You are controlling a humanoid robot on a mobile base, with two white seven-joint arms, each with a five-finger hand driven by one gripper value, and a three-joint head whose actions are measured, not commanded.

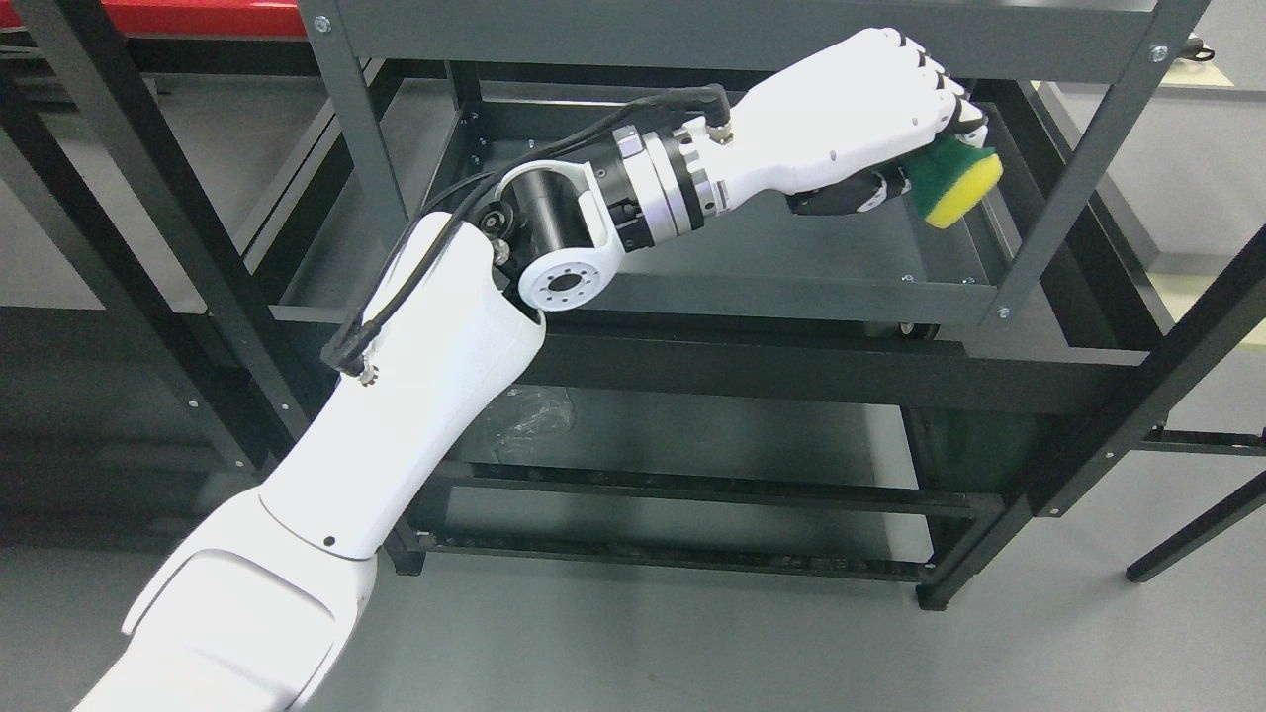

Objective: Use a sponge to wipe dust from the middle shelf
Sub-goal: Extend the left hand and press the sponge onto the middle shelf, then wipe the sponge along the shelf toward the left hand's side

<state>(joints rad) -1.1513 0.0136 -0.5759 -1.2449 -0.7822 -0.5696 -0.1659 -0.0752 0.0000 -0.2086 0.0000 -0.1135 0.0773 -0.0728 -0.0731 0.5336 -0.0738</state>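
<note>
Overhead, the top shelf [752,25] hangs close above the left hand [860,119] gripping the sponge [954,183].

Left hand [870,114] outstretched, fingers curled

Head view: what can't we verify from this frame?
- Whether the sponge touches the middle shelf: the angle gives no clear contact line.
- Dust on the shelf: too fine to see on the dark surface.
- Left hand fingertips: curled round the sponge, mostly hidden by the hand's back.
- Top shelf surface: cut off by the upper edge.
- Right arm: not in view.
</note>
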